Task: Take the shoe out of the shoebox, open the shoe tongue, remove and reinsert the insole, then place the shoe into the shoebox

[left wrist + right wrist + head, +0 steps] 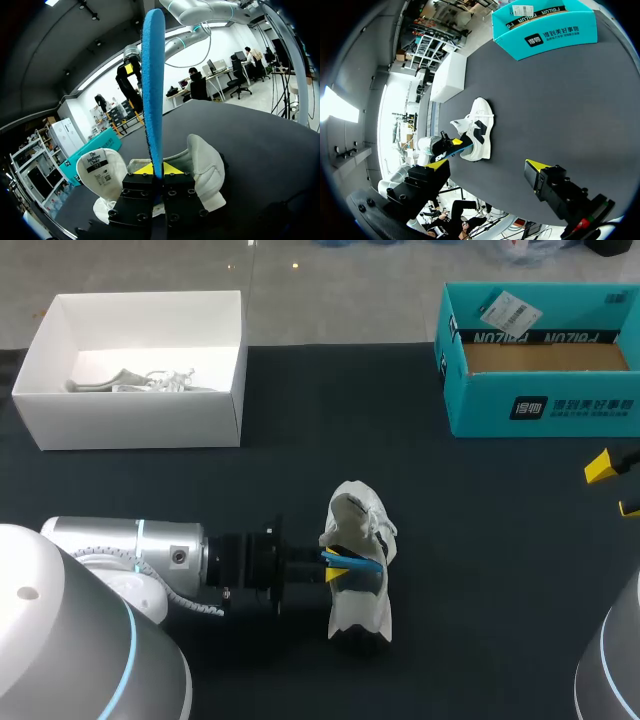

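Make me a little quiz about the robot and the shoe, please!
1. True or false: the shoe is inside the teal box.
2. What colour is the insole pinched in the left gripper? A red, B blue, C green.
3. Fill in the gap: the right gripper holds nothing and its fingers are ___.

Key: 1 false, it stands on the table. 2 B. 3 open.

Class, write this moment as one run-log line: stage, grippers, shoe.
stage: insole handling | left gripper: shut on blue insole at shoe | right gripper: open, apart | shoe: on table
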Controlling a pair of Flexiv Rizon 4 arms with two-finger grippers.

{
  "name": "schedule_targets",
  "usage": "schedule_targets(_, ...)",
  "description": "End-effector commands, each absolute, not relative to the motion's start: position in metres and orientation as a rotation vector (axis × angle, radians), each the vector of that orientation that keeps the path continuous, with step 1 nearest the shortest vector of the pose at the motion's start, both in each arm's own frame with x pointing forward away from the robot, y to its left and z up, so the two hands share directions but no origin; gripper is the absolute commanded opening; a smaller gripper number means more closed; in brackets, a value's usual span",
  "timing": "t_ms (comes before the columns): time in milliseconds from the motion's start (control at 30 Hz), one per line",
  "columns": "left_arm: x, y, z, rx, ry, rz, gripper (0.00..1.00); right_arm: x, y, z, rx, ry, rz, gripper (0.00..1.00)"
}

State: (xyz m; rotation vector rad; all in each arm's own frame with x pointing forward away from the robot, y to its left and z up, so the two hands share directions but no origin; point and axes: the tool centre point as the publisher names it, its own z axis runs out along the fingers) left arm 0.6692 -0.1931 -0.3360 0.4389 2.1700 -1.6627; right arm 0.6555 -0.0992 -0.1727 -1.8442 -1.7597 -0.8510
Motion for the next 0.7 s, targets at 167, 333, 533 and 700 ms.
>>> schedule_targets(167,0.666,-0.197,-0.325,0.439,2.139,-1.692,0.33,0.654,-0.099,-0.173,-1.847,-1.76,-0.853,1.0)
schedule_targets(333,0.656,-0.2,-0.307,0.469,2.078,-1.709,0.57,0.654,-0.099,-0.173,-1.847,-1.76,-0.853,1.0)
schedule_targets(533,0.642,-0.206,-0.292,0.548,2.048,-1.718,0.48,0.654,-0.099,-0.173,-1.847,-1.76,-0.853,1.0)
schedule_targets(700,0.635,-0.208,-0.294,0.584,2.075,-1.723,0.0,0.654,-0.099,-0.173,-1.847,-1.76,-0.853,1.0)
